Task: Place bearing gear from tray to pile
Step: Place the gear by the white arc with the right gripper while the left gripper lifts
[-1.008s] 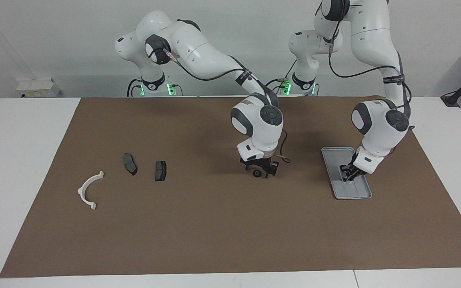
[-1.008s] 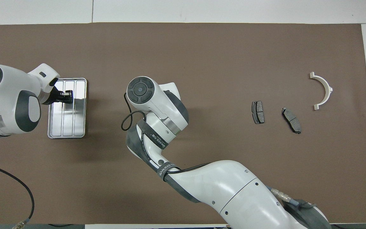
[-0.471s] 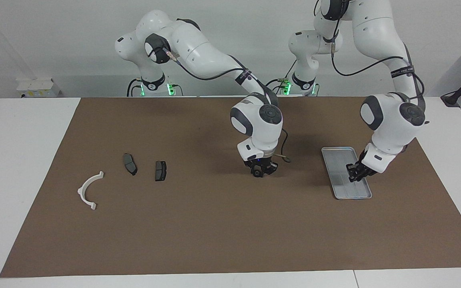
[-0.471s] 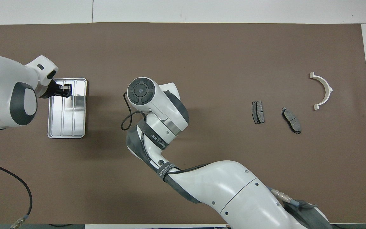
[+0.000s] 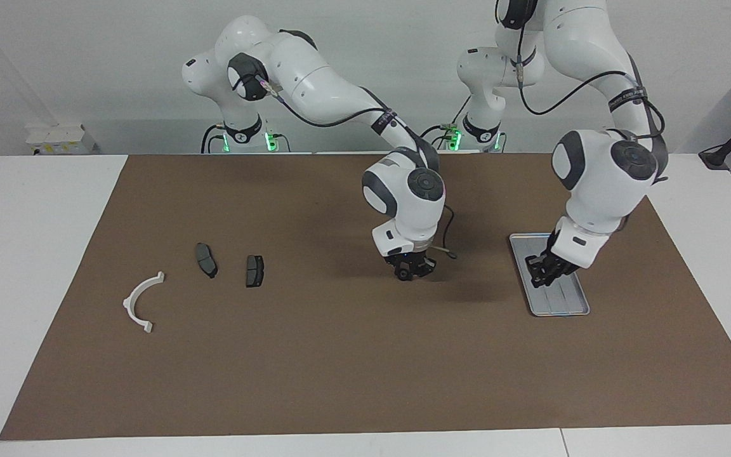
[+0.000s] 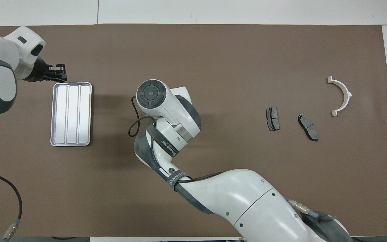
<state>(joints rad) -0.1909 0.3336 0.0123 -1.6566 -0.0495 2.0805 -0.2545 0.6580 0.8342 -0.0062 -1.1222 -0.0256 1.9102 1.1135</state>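
Gear (image 5: 406, 273) is pinched in the right gripper (image 5: 408, 273), jaws clamped on it, raised mid-surface between the tray (image 5: 573, 305) and the pile (image 5: 207, 259). Left gripper (image 5: 540, 271) is hung over the tray with jaws closed on something.

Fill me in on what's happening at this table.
The right hand is shut on a small dark gear, just above the mat mid-table. The left hand is shut, holds something and hangs over the tray, which is bare. The pile lies toward the right arm's end.
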